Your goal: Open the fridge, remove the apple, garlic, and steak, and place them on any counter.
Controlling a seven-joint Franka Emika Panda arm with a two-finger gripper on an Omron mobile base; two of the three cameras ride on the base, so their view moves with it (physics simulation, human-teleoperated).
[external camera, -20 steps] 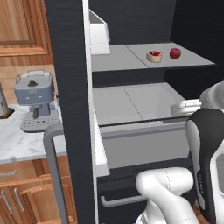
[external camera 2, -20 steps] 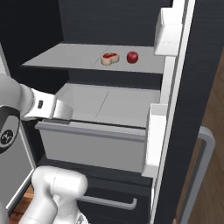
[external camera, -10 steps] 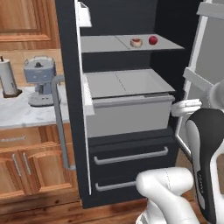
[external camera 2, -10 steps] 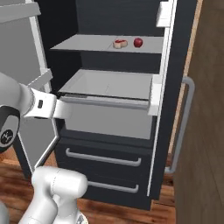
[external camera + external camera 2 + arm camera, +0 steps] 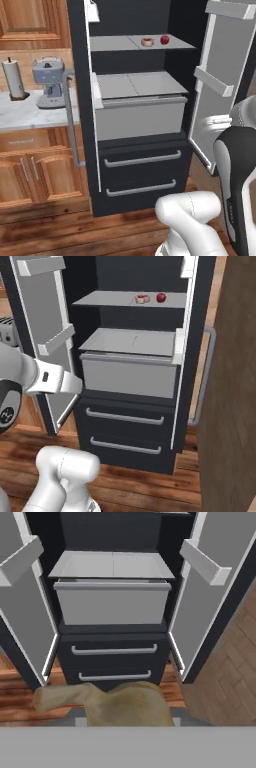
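Sitting on fridge (image 5: 135, 165) shelf, one apple (image 5: 164, 39), one steak (image 5: 146, 42)

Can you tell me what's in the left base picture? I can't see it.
A tall black fridge stands with both doors open; a red apple and a steak sit apart on its upper shelf. A marble counter with a coffee machine is on the left.

Grey fridge shelf (image 5: 115, 43) with steak (image 5: 146, 41) beside apple (image 5: 164, 39).
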